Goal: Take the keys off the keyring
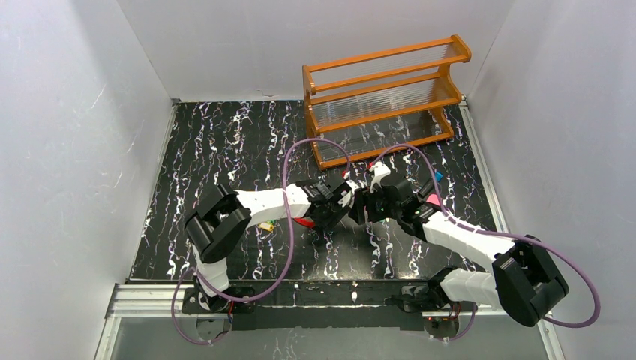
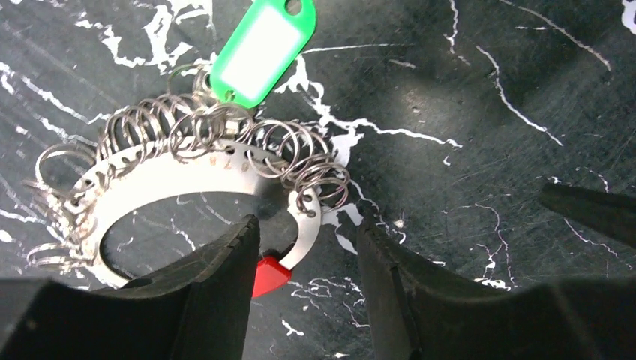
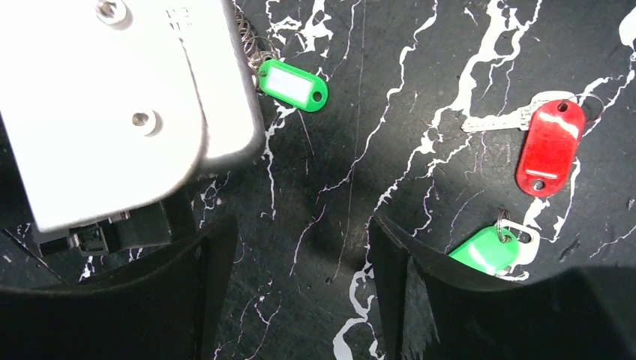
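Left wrist: keyring (image 2: 150,176) reaches partly inside the spread left tool (image 2: 309,231).

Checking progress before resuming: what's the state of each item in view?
keyring, green tag still attached
left claw, open, straddling keyring rim
right claw, open, empty
red-tagged key, off keyring, on table
second green-tagged key, off keyring, on table
rack, upright

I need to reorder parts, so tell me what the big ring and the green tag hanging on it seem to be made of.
Keyring: flat band of silvery metal, likely steel, going by its sheen and stamped marks; thin wire loops of the same look hang on it. Green tag: probably glossy moulded plastic, with a white insert, perhaps paper.
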`<move>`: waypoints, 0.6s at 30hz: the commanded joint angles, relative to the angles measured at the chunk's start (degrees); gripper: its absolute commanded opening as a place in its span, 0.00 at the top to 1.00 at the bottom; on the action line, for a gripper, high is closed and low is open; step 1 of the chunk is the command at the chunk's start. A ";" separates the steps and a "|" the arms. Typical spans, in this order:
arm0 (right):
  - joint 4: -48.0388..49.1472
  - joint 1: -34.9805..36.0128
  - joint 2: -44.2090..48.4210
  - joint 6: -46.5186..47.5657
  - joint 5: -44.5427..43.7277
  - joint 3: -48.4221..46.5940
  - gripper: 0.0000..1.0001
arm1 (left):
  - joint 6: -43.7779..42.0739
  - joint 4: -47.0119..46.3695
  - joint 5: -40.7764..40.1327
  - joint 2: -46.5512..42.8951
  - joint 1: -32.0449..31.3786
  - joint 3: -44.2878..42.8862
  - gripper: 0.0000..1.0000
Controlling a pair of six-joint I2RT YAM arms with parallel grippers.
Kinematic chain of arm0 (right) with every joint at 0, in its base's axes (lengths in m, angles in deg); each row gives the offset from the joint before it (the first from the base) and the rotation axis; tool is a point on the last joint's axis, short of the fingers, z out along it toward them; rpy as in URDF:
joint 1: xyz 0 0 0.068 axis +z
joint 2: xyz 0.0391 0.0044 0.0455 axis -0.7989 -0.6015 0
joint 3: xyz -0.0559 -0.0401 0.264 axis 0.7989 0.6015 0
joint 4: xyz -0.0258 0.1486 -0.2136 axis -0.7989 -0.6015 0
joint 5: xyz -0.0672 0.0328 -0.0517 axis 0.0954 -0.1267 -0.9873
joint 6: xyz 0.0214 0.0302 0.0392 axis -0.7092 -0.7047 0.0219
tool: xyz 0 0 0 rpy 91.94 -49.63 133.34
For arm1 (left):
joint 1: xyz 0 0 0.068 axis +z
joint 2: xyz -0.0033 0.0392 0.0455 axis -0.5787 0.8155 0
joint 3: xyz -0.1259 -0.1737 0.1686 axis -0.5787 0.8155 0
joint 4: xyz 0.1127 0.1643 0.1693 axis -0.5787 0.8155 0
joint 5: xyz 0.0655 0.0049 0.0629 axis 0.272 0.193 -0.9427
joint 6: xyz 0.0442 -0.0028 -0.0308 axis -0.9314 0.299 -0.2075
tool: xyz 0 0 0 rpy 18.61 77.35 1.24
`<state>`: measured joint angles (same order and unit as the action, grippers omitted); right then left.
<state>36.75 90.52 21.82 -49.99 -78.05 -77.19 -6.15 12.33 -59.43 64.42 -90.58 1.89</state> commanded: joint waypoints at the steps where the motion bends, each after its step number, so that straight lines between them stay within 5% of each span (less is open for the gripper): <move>1: 1.79 -0.14 1.40 -0.31 -0.23 0.41 0.27 | -4.12 3.08 4.48 2.37 0.20 -1.79 0.53; 12: 3.42 -0.16 1.92 -1.42 -0.68 0.97 0.26 | -4.93 3.83 6.46 -0.59 0.33 1.72 0.70; 18: 3.93 -0.30 1.86 -1.95 0.10 0.82 0.26 | -4.97 3.56 6.54 -1.19 2.67 2.13 0.65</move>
<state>37.86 90.37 22.87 -51.10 -78.57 -76.38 -10.20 12.22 -54.22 64.55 -89.62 2.13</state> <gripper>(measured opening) 0.742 0.339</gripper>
